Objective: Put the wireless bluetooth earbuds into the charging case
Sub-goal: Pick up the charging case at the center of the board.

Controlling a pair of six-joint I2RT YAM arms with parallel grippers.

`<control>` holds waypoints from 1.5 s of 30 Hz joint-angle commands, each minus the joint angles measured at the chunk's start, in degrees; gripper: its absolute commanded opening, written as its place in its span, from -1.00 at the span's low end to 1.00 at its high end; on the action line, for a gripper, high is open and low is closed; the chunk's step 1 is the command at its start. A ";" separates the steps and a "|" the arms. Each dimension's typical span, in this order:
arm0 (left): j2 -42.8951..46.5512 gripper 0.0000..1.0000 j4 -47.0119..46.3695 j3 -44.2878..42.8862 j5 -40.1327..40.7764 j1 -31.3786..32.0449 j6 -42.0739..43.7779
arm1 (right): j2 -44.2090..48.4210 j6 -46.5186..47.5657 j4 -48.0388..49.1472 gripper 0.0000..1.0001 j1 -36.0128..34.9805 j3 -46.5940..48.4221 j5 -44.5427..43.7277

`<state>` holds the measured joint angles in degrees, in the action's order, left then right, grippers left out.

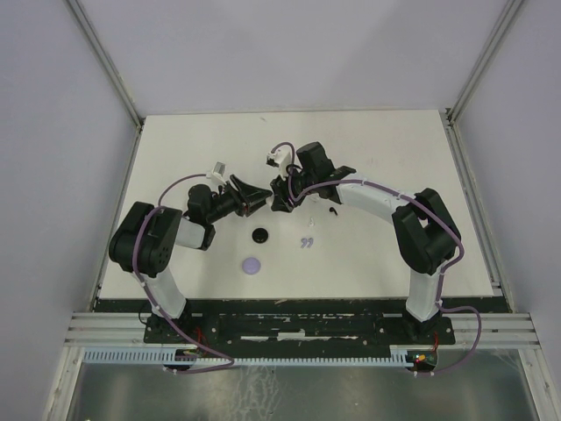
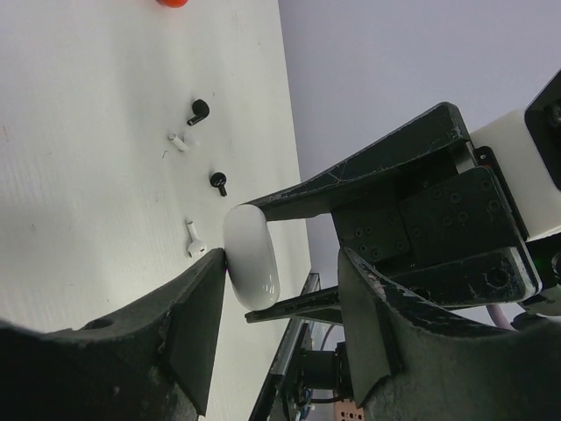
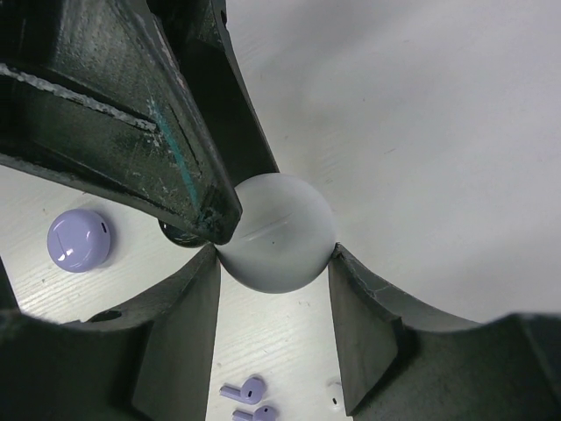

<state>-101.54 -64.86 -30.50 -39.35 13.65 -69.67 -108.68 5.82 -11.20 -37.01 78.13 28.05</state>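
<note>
This is a robot test cell in a lab. A white table (image 1: 394, 254) is boxed in by plain pale panel walls (image 1: 53, 175) on metal posts (image 1: 105, 61). The left arm (image 1: 153, 241) and right arm (image 1: 425, 230) are bolted to a black base plate (image 1: 298, 326) on aluminium rails (image 1: 508, 331), with lilac cables (image 1: 180, 183) looping loose.

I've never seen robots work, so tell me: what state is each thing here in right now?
white case: closed, gripped by right end effector
left end effector: open, one finger touching it
lavender case: closed, on the table
lavender earbuds: loose on the table
black earbuds: loose on the table
</note>
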 commanded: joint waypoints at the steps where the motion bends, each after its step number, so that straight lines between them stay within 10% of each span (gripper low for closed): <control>1: 0.20 0.16 -2.25 -1.51 0.33 0.33 -0.63 | 3.62 0.50 1.18 -0.41 -0.21 0.54 1.12; 25: -0.39 -0.53 -2.57 -1.81 0.15 0.97 -0.67 | 3.81 0.94 0.67 -0.41 -0.45 0.84 1.22; 31: -0.33 -0.94 -2.15 -1.74 0.09 0.94 -0.32 | 7.11 -1.88 3.09 0.56 -0.40 -1.40 -3.21; 45: -1.47 -0.94 -11.20 -1.27 -4.07 1.55 -2.68 | 20.34 -18.02 5.26 0.99 -0.24 -10.52 -28.01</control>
<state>-101.80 -67.70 -30.59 -40.73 14.39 -69.78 -90.41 -5.93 -7.73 -37.12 69.43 7.49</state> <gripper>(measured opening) 0.316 0.994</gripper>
